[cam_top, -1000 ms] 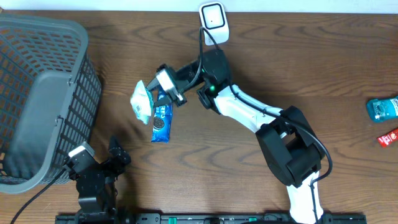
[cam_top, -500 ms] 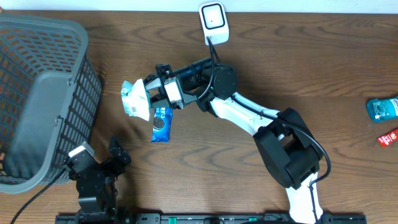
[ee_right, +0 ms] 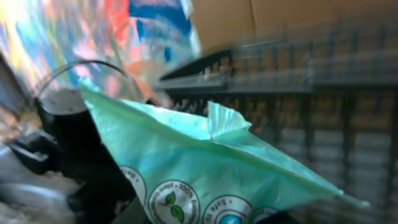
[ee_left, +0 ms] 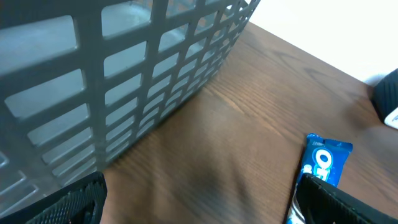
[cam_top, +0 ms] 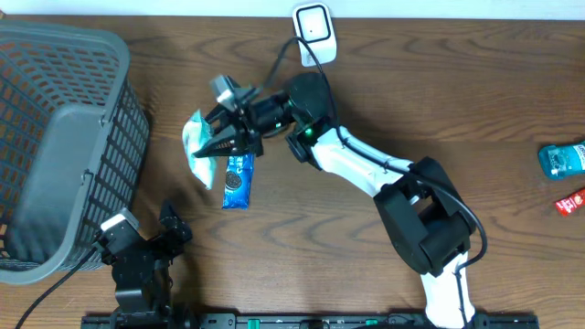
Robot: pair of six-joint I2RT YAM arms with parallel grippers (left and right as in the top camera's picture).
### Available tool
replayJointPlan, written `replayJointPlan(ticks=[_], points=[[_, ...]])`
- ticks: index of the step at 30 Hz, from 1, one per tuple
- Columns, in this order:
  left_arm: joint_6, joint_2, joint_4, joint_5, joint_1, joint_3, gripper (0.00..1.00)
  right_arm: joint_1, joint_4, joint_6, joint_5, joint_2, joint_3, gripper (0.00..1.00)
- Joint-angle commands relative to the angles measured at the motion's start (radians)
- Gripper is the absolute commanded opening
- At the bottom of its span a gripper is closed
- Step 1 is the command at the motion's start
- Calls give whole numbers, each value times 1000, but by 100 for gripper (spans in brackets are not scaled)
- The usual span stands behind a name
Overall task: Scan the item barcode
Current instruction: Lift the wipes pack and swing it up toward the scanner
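Jaws of the right arm pinched a pale green packet (cam_top: 194, 146), held off the tabletop (cam_top: 411, 82) between the grey basket (cam_top: 91, 164) and a blue snack pack (cam_top: 239, 180) lying flat. Left jaws stood spread wide beside the basket.

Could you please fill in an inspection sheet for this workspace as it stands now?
Surface: brown wooden table, no spills seen.
Job's things: green packet in the right arm's grip; white scanner at the far edge.
Clutter: blue cookie pack, grey basket, teal pack, red item.
Grippers: right gripper shut on the green packet; left gripper open, empty.
Cables: black cable runs along the right arm.
Surroundings: colourful backdrop and brown panels seen.
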Motion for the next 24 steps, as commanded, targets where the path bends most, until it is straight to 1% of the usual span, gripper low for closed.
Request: replayJointPlan(ticks=[1, 3, 6, 9, 12, 15, 18, 20, 22, 24], points=[[17, -1, 2, -9, 5, 2, 98, -31, -135, 251, -116, -5, 10, 1], [17, -1, 2, -9, 5, 2, 98, -43, -235, 307, -151, -5, 10, 1], [17, -1, 2, -9, 5, 2, 98, -52, -354, 341, -159, -5, 10, 1], [17, -1, 2, -9, 5, 2, 98, -58, -420, 341, -126, -5, 10, 2], [17, -1, 2, -9, 5, 2, 98, -68, -509, 332, -48, -5, 9, 1], [17, -1, 2, -9, 5, 2, 98, -79, -681, 253, 166, -5, 8, 2], [17, -1, 2, -9, 5, 2, 98, -82, -933, 208, 502, -5, 8, 2], [17, -1, 2, -9, 5, 2, 98, -80, -1056, 162, 675, -5, 8, 1], [17, -1, 2, -9, 5, 2, 98, -76, -1156, 100, 793, -5, 8, 2], [17, -1, 2, -9, 5, 2, 98, -76, -1205, 93, 808, -5, 9, 2]])
